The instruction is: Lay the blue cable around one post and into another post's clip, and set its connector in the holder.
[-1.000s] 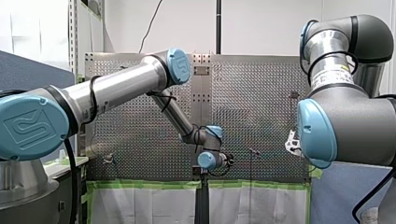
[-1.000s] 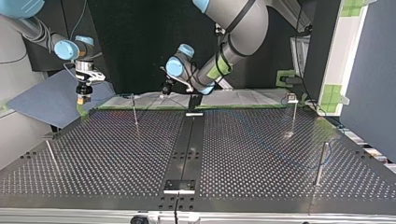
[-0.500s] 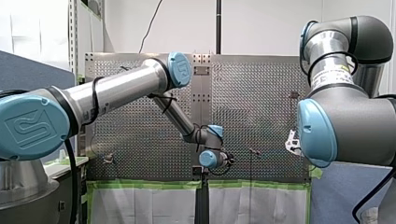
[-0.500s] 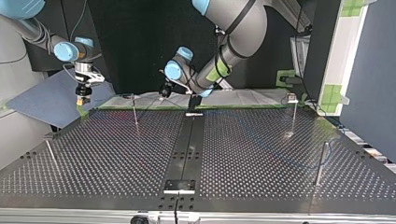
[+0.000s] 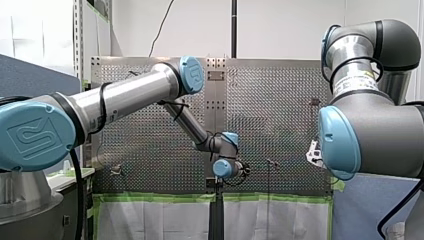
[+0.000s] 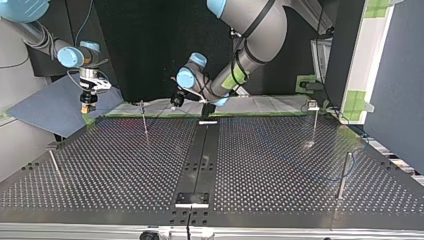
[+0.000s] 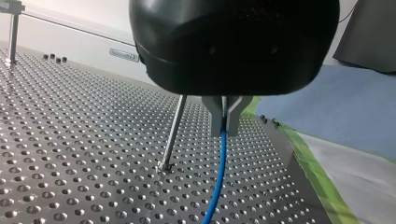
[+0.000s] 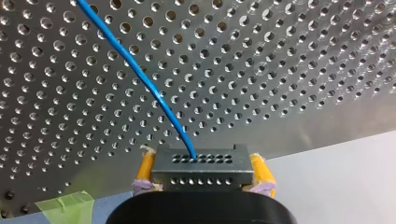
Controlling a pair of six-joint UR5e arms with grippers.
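In the left wrist view my left gripper (image 7: pixel 225 132) is shut on the blue cable (image 7: pixel 215 182), which hangs from its grey fingers down to the perforated plate. A thin metal post (image 7: pixel 172 137) stands just beside it. In the top view this gripper (image 6: pixel 176 101) hovers near the far edge, close to a post (image 6: pixel 144 119). In the right wrist view my right gripper (image 8: pixel 201 173) has its yellow pads (image 8: pixel 145 169) shut on the grey perforated connector (image 8: pixel 201 164). The blue cable (image 8: pixel 140 77) runs out of the connector over the plate. In the top view it (image 6: pixel 87 106) hangs at the far left corner.
More posts stand on the table: one topped with a clip (image 6: pixel 313 120) at the top view's far right, one (image 6: pixel 342 175) at the near right, one (image 6: pixel 55 167) at the near left. A dark strip (image 6: pixel 200 155) runs down the middle. Green tape (image 8: pixel 65 203) marks the plate's edge.
My left gripper has shifted a little toward the top view's left, nearer the far post, with the cable in it. My right gripper has barely moved.
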